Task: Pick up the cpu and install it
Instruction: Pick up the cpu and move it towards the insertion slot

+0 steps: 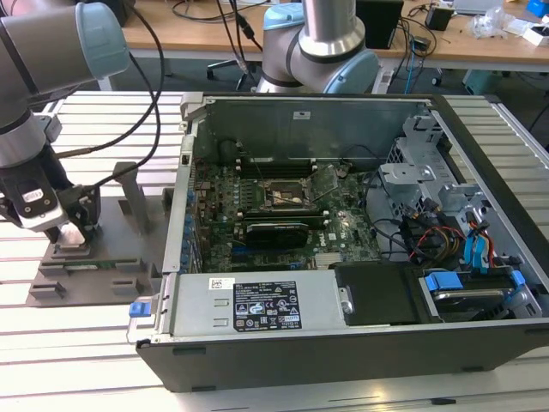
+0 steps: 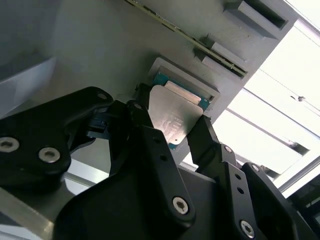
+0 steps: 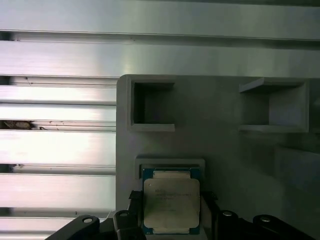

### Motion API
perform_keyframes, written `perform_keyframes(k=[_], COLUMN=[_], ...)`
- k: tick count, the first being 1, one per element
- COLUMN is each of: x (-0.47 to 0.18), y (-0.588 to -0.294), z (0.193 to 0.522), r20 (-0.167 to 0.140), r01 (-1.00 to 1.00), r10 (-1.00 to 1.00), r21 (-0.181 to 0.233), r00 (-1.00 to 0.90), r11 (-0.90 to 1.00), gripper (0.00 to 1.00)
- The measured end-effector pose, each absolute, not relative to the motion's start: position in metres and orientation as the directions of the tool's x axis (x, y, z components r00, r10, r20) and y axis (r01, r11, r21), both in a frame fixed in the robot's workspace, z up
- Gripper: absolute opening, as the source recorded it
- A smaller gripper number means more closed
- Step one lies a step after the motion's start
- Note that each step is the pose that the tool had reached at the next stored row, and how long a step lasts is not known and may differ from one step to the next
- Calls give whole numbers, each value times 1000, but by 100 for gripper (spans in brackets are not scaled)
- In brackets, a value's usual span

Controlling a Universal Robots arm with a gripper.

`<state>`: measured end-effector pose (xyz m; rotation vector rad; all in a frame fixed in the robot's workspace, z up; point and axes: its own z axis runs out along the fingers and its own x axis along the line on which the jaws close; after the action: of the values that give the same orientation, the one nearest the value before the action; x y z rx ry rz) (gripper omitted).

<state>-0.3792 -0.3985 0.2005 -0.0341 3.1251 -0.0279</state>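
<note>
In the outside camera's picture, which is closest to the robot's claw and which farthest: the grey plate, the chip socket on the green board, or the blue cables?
From the gripper, shut on the cpu at the exterior view's left:
1. grey fixture plate, right beneath it.
2. socket, mid-board inside the case.
3. blue cables, at the case's right end.

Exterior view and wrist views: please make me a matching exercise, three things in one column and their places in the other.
Things:
1. cpu
2. socket
3. fixture plate

Places:
A. on the motherboard inside the open computer case
B. on the slatted table, at the exterior view's left of the computer case
C. on the fixture plate, at the pincer

Pairs: 1-C, 2-A, 3-B.
</note>
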Motion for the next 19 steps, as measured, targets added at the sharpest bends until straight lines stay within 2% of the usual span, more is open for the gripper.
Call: perform_keyframes(k=[19], x=[-379], y=[-398], z=[231], r20=[-16], r01=[-22], r10=[-22], r21=[-18], r00=[-1000], r11=[1000], gripper=[55])
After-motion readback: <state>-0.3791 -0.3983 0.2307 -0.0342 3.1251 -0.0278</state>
